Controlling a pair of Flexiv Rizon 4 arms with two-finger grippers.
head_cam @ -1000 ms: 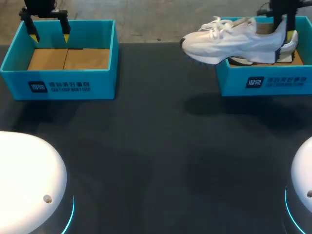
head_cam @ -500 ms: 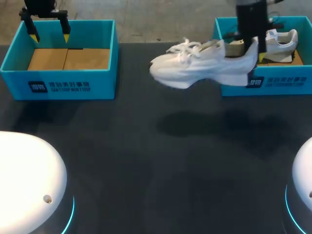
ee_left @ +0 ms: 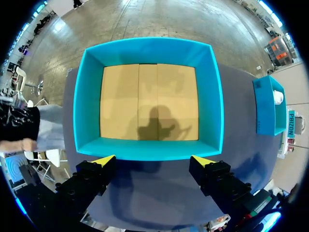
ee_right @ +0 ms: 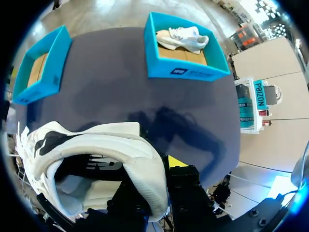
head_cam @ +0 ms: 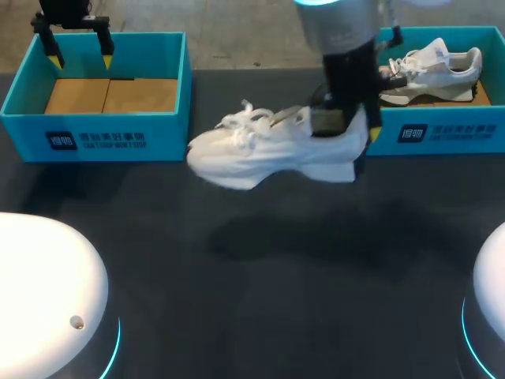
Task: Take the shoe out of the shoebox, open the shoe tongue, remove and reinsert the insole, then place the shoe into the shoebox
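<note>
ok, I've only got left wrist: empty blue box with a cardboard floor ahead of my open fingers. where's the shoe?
Observer: The right gripper is shut on the white shoe at its heel, holding it off the table between the two boxes.
Operator: which way is it pointing?
Observer: Toe toward the left shoebox, sole down, laces up.
Operator: anything in the right box?
Observer: Yes, a second white shoe lies in the right shoebox.
</note>
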